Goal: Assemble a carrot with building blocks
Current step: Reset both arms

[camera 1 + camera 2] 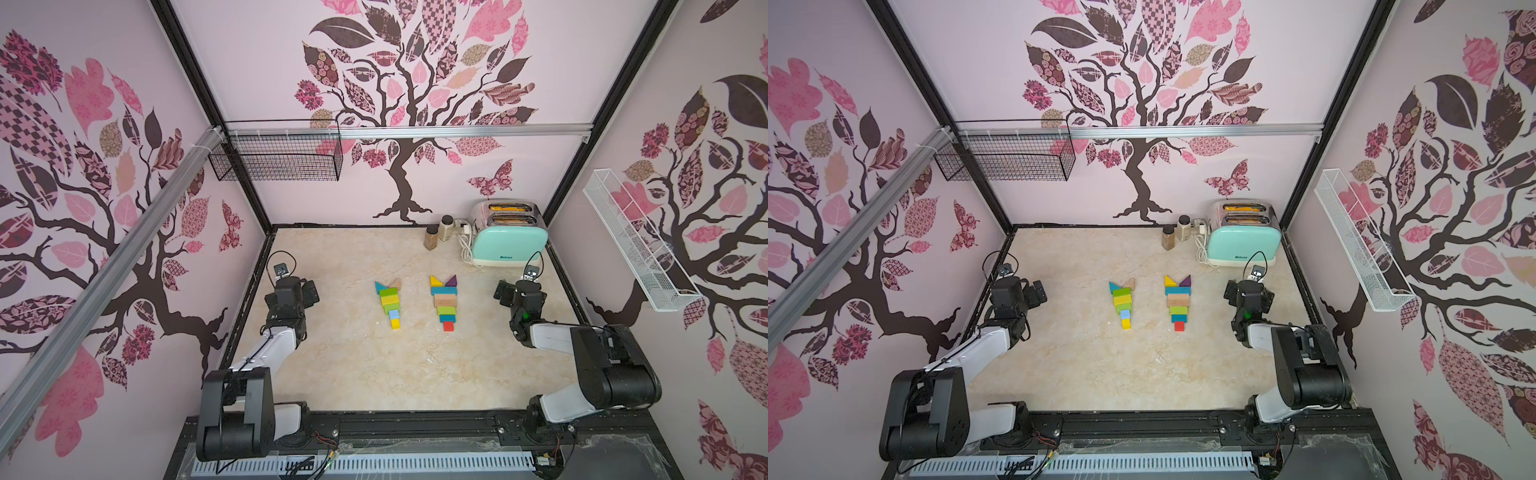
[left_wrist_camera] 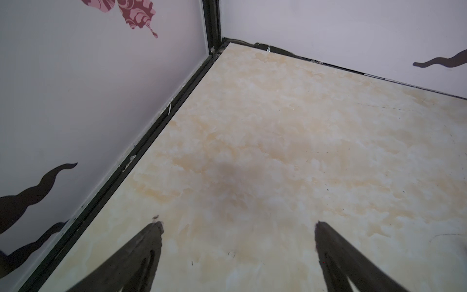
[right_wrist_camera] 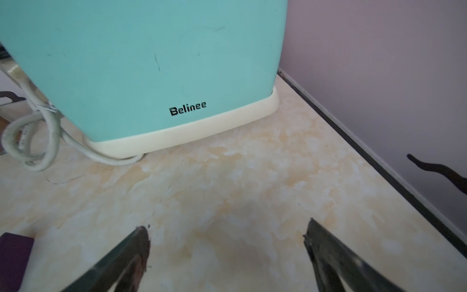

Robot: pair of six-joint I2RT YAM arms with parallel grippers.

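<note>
- Listing building blocks [image 1: 390,305]: small painted wood, two tapered rows side by side at middle of counter [image 1: 374,374].
- Judged light, rigid, smooth — best pinched across flat parallel sides.
- Left end effector [image 2: 237,227], right end effector [image 3: 227,230]: spread wide, empty, well apart from blocks.

Left arm [image 1: 266,345]: folded at the elbow, white forearm reaching away from its base on the robot's left side.
Left gripper [image 2: 238,225]: jaws spread wide, empty, aimed forward and tilted downward.
Right arm [image 1: 557,336]: folded at the elbow, white forearm angled inward from its base on the robot's right side.
Right gripper [image 3: 226,225]: jaws spread wide, empty, aimed forward and tilted downward.
Both arms: well apart, each on its own side, poses roughly mirrored.
</note>
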